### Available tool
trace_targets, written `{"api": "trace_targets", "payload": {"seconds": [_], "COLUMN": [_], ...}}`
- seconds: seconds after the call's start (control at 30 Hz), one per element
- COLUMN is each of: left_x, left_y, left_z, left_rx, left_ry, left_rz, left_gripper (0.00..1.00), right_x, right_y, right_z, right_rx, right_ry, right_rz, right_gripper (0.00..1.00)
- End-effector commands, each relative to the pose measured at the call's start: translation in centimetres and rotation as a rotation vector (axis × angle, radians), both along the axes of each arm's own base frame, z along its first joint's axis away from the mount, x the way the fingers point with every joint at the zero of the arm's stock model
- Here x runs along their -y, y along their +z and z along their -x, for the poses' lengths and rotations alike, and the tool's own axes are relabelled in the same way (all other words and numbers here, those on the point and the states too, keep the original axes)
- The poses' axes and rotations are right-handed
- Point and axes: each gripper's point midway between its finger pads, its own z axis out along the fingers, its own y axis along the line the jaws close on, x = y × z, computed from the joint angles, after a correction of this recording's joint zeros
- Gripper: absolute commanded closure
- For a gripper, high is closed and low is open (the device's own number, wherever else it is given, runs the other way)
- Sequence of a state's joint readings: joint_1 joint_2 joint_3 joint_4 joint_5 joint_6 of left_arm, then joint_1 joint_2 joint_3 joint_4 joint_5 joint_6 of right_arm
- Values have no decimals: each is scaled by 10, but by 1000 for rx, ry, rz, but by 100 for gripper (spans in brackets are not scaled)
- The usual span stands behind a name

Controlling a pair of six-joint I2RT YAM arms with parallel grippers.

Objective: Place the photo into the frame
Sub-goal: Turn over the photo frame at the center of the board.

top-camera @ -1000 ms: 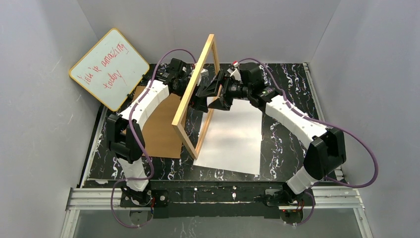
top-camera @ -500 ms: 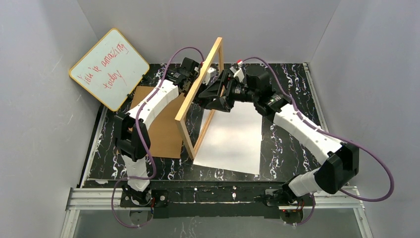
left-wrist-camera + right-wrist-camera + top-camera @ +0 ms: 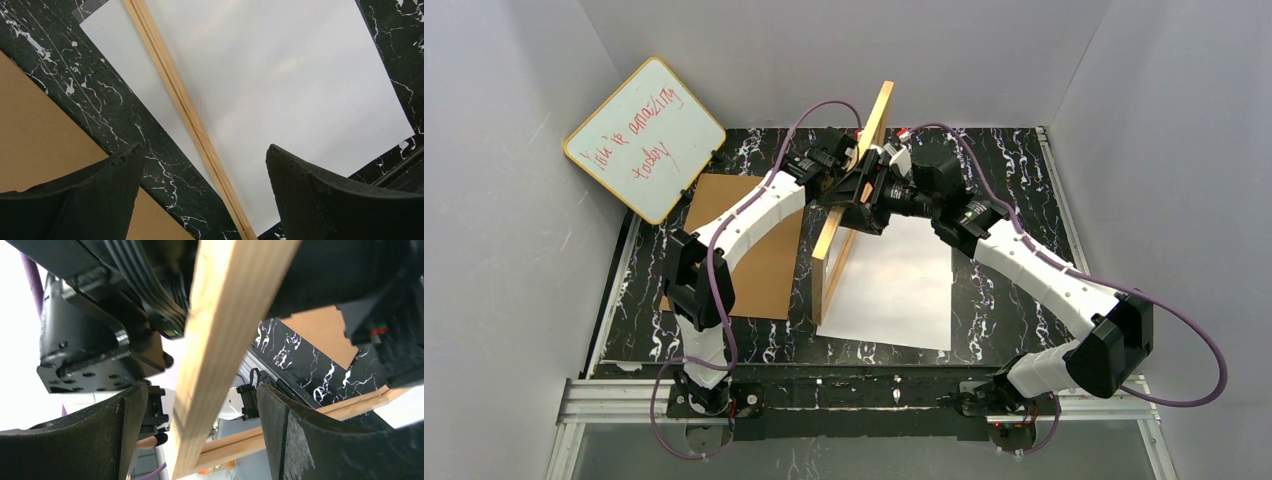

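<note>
- Top external: frame [image 3: 826, 265] stands on one long edge, near upright. Its upper rail sits between the left gripper [image 3: 844, 172] and the right gripper [image 3: 862, 192], which face each other across it.
- Photo [image 3: 894, 290]: flat, white back up, below the jaws and mostly on the right gripper's side. Not yet in the frame.
- Left jaws: wide, nothing seen between the pads.
- Right jaws: wide, straddling a rail with a gap on each side.
- Board [image 3: 759, 260]: brown, flat, below the jaws on the left gripper's side.
- Risk: neither pair visibly clamps, so the frame probably only leans. A nudge or a withdrawal could topple it onto the photo crooked, or shove the photo.
- Right wrist alone shows the gaps beside the rail.
- Left wrist alone shows the bottom rail on the photo, just inside its edge.
- Top external alone shows the tilt.
</note>
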State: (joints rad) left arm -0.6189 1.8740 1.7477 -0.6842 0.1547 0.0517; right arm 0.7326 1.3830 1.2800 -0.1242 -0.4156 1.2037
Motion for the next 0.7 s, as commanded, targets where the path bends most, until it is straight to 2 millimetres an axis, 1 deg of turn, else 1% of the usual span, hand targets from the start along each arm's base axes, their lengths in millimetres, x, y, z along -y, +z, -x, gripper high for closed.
{"api": "trace_targets", "payload": {"seconds": [0.0, 0.07, 0.17, 0.23, 0.3, 0.33, 0.4, 0.53, 0.6, 0.67], "left_x": [3, 5, 7, 3, -1, -3, -11, -35, -49, -63], "left_y": [24, 23, 26, 32, 40, 48, 57, 76, 83, 84], "left_z": [-6, -4, -5, -6, -9, -10, -13, -20, -25, -29], "left_rx": [103, 99, 108, 121, 140, 159, 180, 205, 213, 211], "left_ry": [27, 18, 13, 10, 9, 7, 15, 44, 61, 80], "left_rz": [-11, -9, -7, -23, -46, -55, -85, -108, -119, -122], "left_gripper": [11, 11, 10, 9, 7, 5, 2, 2, 2, 2], "right_x": [-3, -3, -4, -2, 1, 3, 11, 30, 39, 46], "right_y": [25, 22, 18, 20, 28, 33, 50, 89, 97, 97], "right_z": [-5, -6, -8, -9, -10, -10, -11, -9, -7, -5], "right_rx": [58, 50, 40, 55, 87, 111, 169, 300, 329, 345], "right_ry": [-32, -36, -40, -52, -67, -74, -94, -111, -92, -74], "right_rz": [-27, -24, -17, -21, -32, -35, -23, 33, 91, 147], "right_gripper": [13, 19, 37, 50, 61, 67, 76, 86, 88, 91]}}
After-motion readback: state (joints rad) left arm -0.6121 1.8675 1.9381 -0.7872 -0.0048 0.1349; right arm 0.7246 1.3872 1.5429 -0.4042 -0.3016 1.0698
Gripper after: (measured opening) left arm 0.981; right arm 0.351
